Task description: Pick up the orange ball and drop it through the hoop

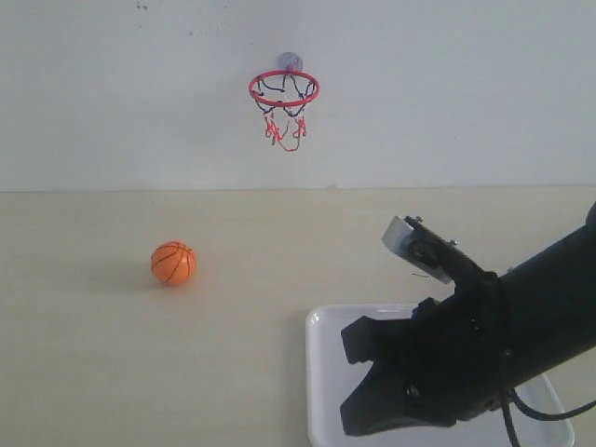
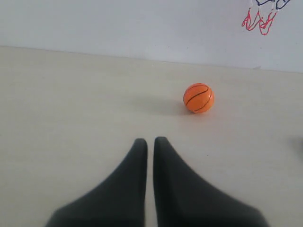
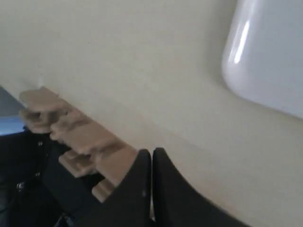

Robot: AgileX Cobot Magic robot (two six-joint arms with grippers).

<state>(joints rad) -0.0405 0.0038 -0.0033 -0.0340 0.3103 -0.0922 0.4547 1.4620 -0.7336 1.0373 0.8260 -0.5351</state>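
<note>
Orange ball (image 1: 173, 263) lies on table (image 1: 93, 354), outside the white tray (image 1: 321, 372).

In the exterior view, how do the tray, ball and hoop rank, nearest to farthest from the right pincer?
1. White tray, beneath the right pincer.
2. Orange ball, left on the table.
3. Hoop, high on the back wall.

The small orange ball with black seam lines (image 1: 173, 263) sat on the pale, flat counter (image 1: 84, 372). The red-ringed toy hoop with a string net (image 1: 284, 88) hung on the white wall (image 1: 112, 93) behind the ball, above it and to its right. The white rectangular tray (image 1: 326, 372) lay on the counter right of the ball and nearer the exterior camera, well apart. The black right gripper (image 3: 151, 152) hung over that tray.
</note>
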